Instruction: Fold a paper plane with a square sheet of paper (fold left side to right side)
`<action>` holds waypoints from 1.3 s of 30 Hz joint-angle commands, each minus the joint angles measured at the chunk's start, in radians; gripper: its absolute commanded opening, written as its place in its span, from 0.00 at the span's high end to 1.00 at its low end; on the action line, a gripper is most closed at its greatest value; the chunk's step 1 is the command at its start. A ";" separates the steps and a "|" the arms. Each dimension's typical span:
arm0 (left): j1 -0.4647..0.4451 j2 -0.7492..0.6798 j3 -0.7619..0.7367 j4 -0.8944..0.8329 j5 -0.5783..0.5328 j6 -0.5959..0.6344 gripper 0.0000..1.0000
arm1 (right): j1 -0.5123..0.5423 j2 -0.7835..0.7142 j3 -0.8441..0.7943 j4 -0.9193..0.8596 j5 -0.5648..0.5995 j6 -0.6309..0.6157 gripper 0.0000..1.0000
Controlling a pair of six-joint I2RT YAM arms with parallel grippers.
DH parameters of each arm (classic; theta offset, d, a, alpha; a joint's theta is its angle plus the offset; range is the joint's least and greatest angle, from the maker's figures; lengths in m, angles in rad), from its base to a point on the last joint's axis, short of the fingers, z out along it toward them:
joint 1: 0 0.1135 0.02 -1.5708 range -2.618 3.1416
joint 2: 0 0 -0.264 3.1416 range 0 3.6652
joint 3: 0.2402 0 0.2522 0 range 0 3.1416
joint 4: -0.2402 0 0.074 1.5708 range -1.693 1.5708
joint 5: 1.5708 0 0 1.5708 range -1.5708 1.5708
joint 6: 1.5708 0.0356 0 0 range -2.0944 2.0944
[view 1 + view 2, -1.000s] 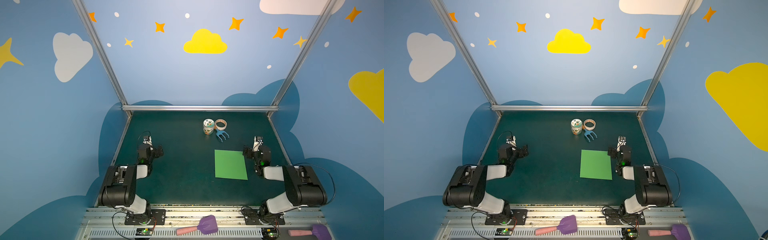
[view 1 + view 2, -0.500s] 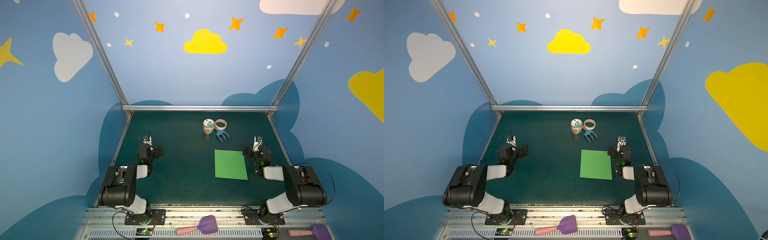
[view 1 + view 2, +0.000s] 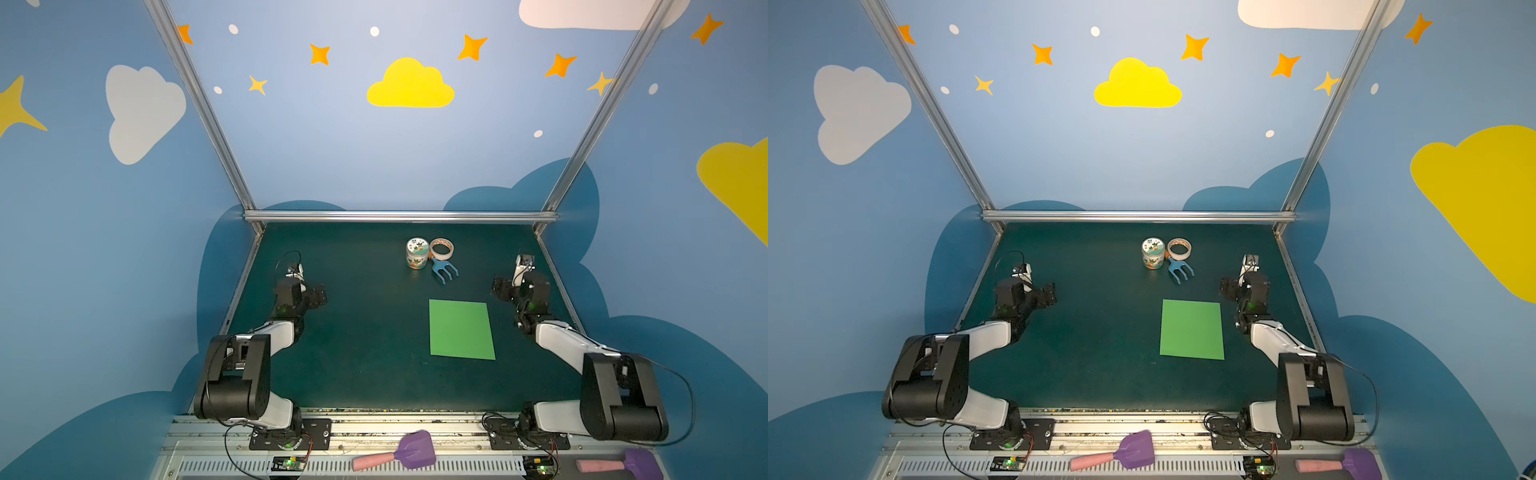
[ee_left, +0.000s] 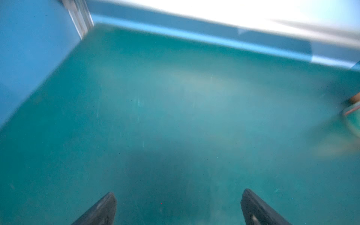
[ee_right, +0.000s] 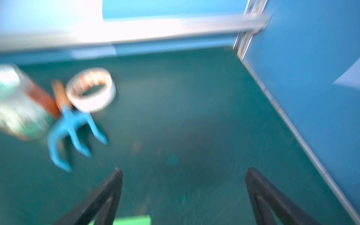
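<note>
Green square sheet of paper [image 3: 461,329] lies flat and uncreased on the table [image 3: 365,340], right of centre. My right hand [image 3: 500,289] hangs just past its far right corner, my left hand [image 3: 318,296] well apart. Both are released and empty. First fold not begun; next I must pinch its left edge.

The space is closed in on three sides by blue walls [image 3: 332,158]. On the back one a yellow cloud [image 3: 410,85], orange stars [image 3: 320,54] and white dots [image 3: 374,31] are painted. A white cloud [image 3: 141,112] is seen on the left and a larger yellow cloud [image 3: 1483,195] on the right. Dark clouds [image 3: 519,187] are painted low along the walls. The corners are marked by metal posts [image 3: 201,108], joined at the back by a bar [image 3: 399,216]. The floor is covered by a dark green mat [image 3: 365,332], edged in front by a metal rail [image 3: 365,426]. Everything is evenly lit.
</note>
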 commanded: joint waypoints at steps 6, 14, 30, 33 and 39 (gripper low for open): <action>-0.023 -0.221 0.115 -0.341 0.009 -0.206 0.00 | -0.021 -0.099 0.167 -0.460 -0.198 0.379 0.03; -0.192 -0.255 0.310 -0.785 -0.032 -0.397 0.00 | 0.080 -0.030 0.132 -0.533 -0.555 0.376 0.07; -0.413 -0.251 0.256 -0.843 -0.038 -0.451 0.00 | 0.323 0.172 0.008 -0.471 -0.459 0.483 0.25; -0.423 -0.239 0.260 -0.853 -0.035 -0.452 0.00 | 0.357 0.212 0.008 -0.456 -0.438 0.505 0.26; -0.429 -0.226 0.269 -0.865 -0.026 -0.452 0.00 | 0.452 0.292 0.010 -0.398 -0.421 0.588 0.29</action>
